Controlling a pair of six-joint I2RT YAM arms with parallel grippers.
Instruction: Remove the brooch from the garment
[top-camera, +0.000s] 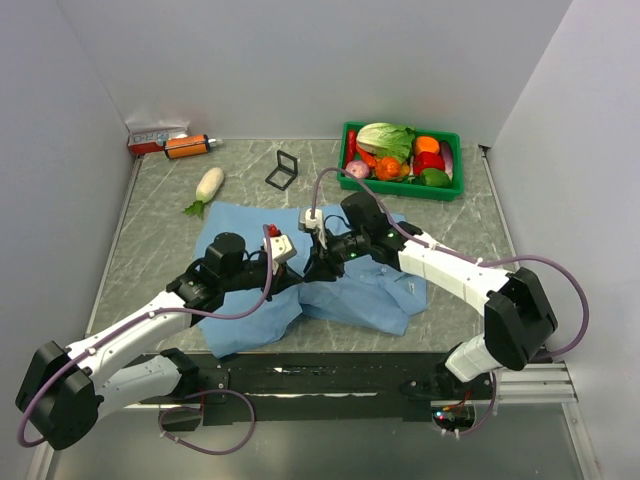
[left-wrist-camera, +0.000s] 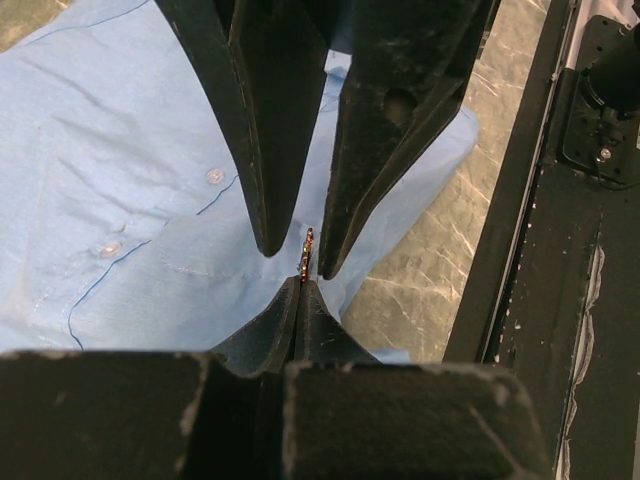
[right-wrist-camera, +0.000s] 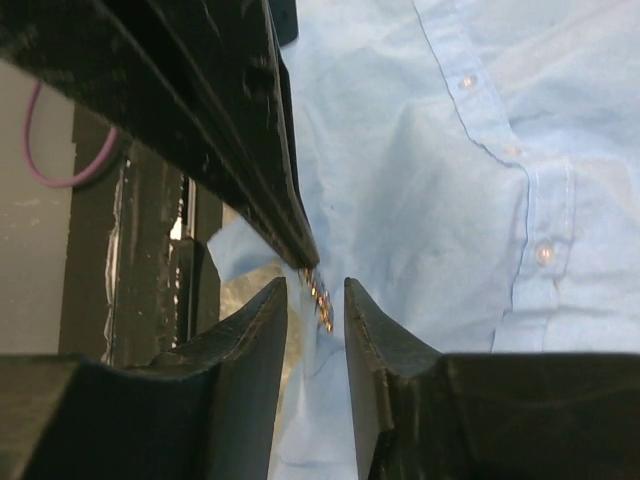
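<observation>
The light blue garment (top-camera: 370, 290) lies wrinkled on the marble table; it also shows in the left wrist view (left-wrist-camera: 130, 180) and the right wrist view (right-wrist-camera: 430, 180). Both grippers meet over its near part. My left gripper (left-wrist-camera: 303, 282) is shut on the tiny coppery brooch (left-wrist-camera: 308, 252), which sticks out past its tips with a pinch of cloth. My right gripper (right-wrist-camera: 315, 292) is open, one finger on each side of the brooch (right-wrist-camera: 318, 292), apart from it. In the top view the left gripper (top-camera: 298, 278) and right gripper (top-camera: 322, 258) hide the brooch.
A green bin (top-camera: 398, 187) of vegetables stands at the back right. A white radish (top-camera: 208, 185), a small black stand (top-camera: 283, 170), an orange bottle (top-camera: 187, 146) and a red-and-white box (top-camera: 155, 138) lie at the back left. The black front rail (left-wrist-camera: 520, 200) runs close by.
</observation>
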